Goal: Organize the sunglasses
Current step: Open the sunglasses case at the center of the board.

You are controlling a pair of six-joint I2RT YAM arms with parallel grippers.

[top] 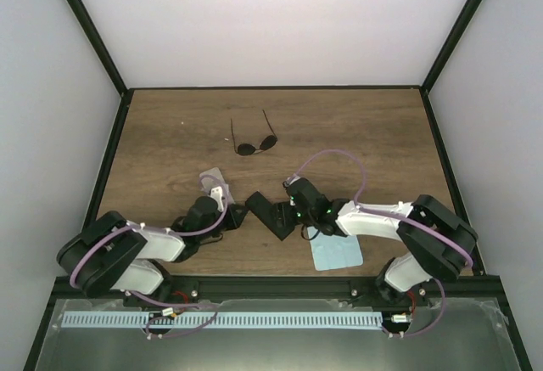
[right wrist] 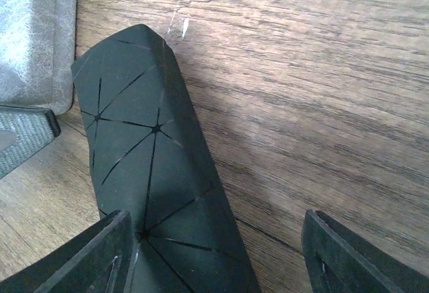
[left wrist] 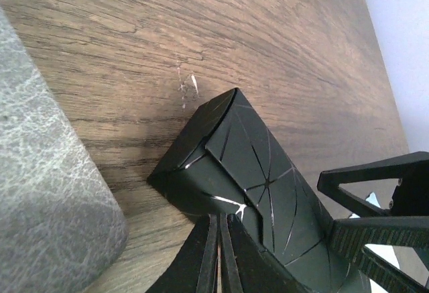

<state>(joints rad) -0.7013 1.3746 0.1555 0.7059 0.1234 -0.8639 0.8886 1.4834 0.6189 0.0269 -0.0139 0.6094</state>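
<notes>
One pair of sunglasses (top: 253,143), with a thin dark frame, round dark lenses and open arms, lies on the wooden table (top: 365,133) beyond both grippers. No second pair shows. A black oblong case (top: 270,216) with a pattern of fine lines lies between the grippers. It also shows in the left wrist view (left wrist: 261,172) and the right wrist view (right wrist: 147,152). My left gripper (top: 237,216) is shut, its tips (left wrist: 224,253) against the case's near side. My right gripper (top: 293,211) is open, its jaws astride the case's other end (right wrist: 214,259).
A light blue cloth (top: 337,252) lies under my right arm near the front edge. A pale grey fibrous piece (top: 214,176) lies just beyond my left gripper; it also shows in the left wrist view (left wrist: 40,172) and the right wrist view (right wrist: 33,31). Dark rails border the table.
</notes>
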